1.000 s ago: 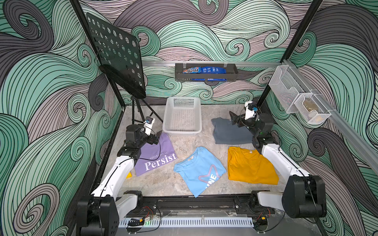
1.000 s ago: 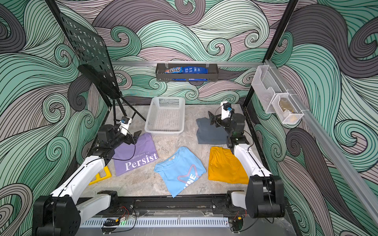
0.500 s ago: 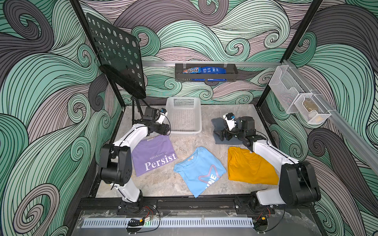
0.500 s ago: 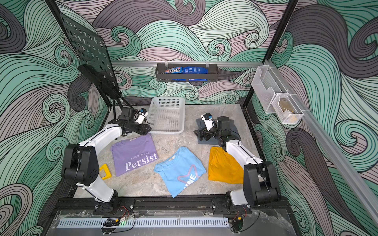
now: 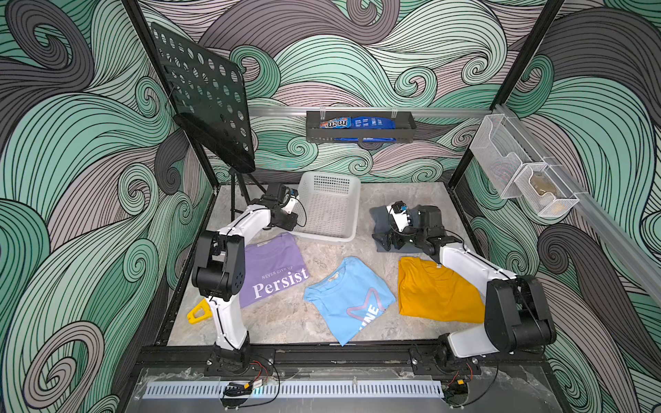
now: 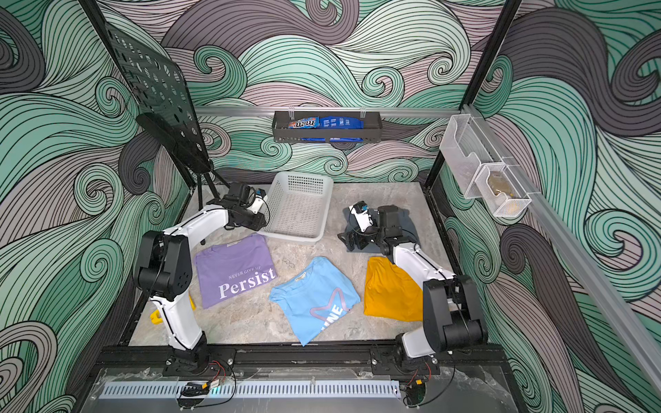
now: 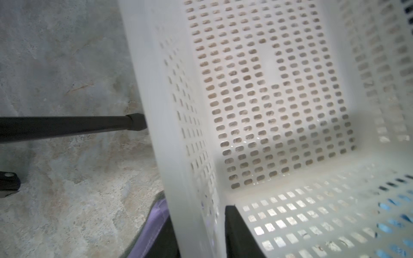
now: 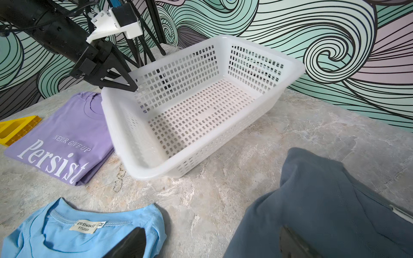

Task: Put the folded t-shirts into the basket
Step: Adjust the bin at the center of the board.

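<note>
L arm [image 5: 246,223] stretched fwd, L gripper [image 8: 129,86] jaws pinching basket [image 8: 298,69] wall; R arm [image 5: 465,261] low, R gripper [image 5: 390,245] jaws wide apart

Our left arm [image 5: 250,221] and right arm [image 5: 472,266] are smooth white links between bulky black joint housings [image 5: 218,271], with thin black cables along them and red and black wires [image 5: 263,372] at the bases. Our left gripper [image 8: 131,84] is black, its flat triangular fingers [image 8: 118,83] studded with small screws, and it sits under a white camera bracket [image 8: 114,22].
</note>
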`<action>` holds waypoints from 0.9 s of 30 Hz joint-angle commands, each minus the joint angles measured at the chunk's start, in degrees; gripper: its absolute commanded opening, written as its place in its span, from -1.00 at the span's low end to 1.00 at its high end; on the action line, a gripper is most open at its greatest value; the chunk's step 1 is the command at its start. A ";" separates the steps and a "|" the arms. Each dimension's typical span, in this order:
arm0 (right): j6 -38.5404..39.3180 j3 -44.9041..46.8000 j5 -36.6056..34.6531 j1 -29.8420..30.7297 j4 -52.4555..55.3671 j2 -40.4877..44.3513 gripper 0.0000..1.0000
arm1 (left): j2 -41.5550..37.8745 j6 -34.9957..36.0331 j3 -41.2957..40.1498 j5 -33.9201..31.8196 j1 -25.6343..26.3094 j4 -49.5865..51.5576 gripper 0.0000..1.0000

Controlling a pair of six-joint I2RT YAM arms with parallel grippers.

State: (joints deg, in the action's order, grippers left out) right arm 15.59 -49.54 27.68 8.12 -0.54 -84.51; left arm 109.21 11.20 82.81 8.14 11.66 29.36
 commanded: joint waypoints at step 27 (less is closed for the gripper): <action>5.88 -4.52 1.45 -1.11 6.62 -3.82 0.91 | 16.07 26.41 26.87 1.80 -3.03 23.35 -0.92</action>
State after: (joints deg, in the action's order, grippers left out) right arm 20.16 -52.69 27.73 7.31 4.21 -88.03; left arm 122.37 27.97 106.15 10.41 9.43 44.38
